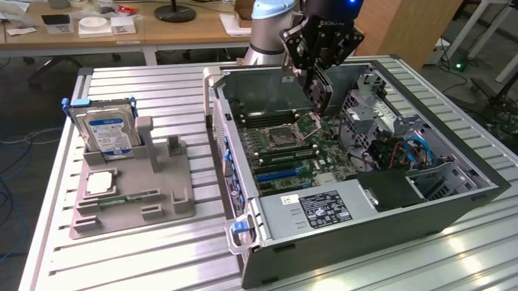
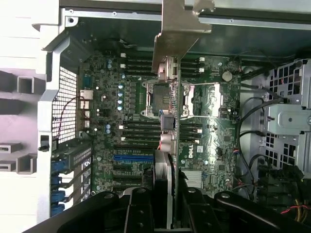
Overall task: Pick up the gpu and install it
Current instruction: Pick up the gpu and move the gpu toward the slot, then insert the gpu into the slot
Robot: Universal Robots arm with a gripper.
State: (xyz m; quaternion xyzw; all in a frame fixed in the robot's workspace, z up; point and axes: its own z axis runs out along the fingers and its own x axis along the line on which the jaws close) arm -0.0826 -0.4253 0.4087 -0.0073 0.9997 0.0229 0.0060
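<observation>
My gripper point(image 1: 318, 68) pinches gpu point(image 1: 318, 94) above motherboard point(image 1: 283, 151); I need card upright, edge aligned over blue slot point(image 2: 133, 158).

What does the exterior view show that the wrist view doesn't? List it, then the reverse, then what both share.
Exterior view, not wrist view: the hard drive standing upright outside the case, the power supply, the wooden desks behind.
Wrist view, not exterior view: the silver end bracket of the gpu seen edge-on, and the coin cell on the board.
Both: the end effector shut on the gpu, held above the motherboard inside the open case.
</observation>
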